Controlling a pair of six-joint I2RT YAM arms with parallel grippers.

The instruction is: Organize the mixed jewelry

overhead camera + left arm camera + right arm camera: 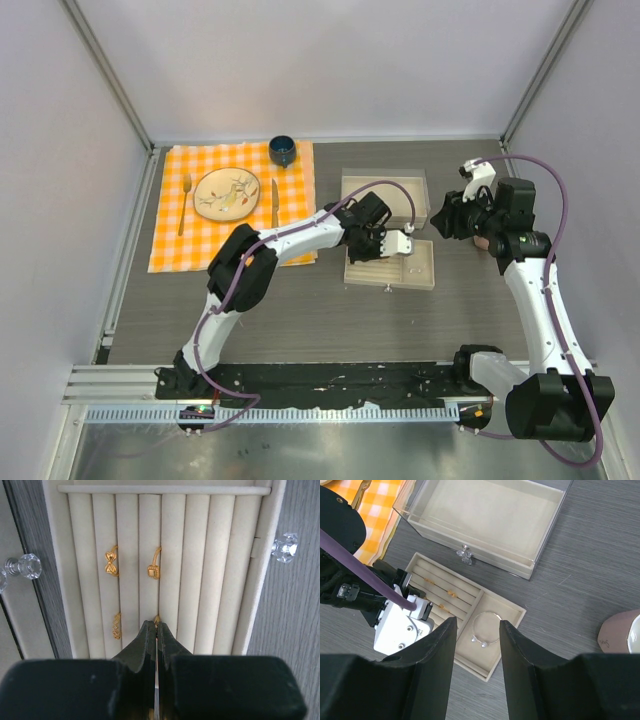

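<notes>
Mid-table, toward the right edge: left gripper (157, 630) pinched closed on a gold ring (157, 618) over a ring tray (220, 555) slot; silver hoop (486, 613) in side compartment; right gripper (477, 625) spread wide, empty. Risk: crooked release skids ring off its roll.

Three gold rings: one bow ring (111, 562), one square ring (154, 570), one bumpy ring (116, 626). One tiny gold bit (157, 619). One silver hoop (485, 629). One beige tray (509, 622). One clear box (490, 515). One plate (227, 193), one fork (185, 203), one knife (274, 202), one blue cup (282, 150), one checked cloth (170, 245).
</notes>
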